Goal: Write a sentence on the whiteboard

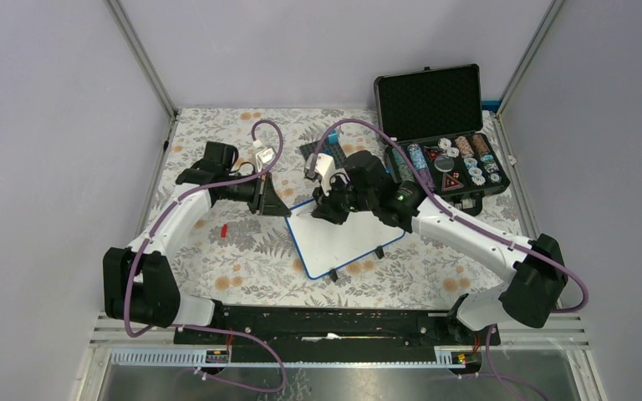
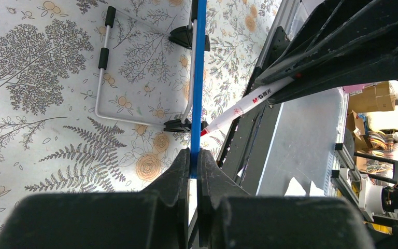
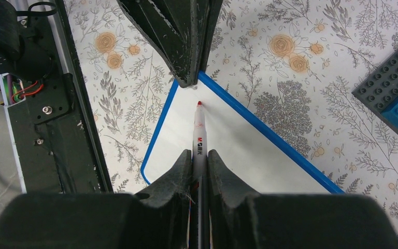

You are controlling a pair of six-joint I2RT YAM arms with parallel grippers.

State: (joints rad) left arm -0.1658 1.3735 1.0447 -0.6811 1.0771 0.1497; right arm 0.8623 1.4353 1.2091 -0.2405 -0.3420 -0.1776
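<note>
Left gripper (image 2: 193, 155) is clamped on the blue rim of the whiteboard (image 1: 343, 238), far-left corner. It stands on the floral table (image 1: 242, 267); I judge it light, stiff and slippery, best pinched by the rim. My right gripper (image 3: 200, 155) pinches a marker (image 3: 199, 132), its tip over that corner.

Plain lavender-grey panels (image 1: 318, 50) wall the cell on three sides, joined by slim aluminium posts (image 1: 141, 54). The table (image 1: 217, 134) wears a cloth (image 1: 242, 267) printed with grey ferns and orange flowers — evenly, softly lit.
</note>
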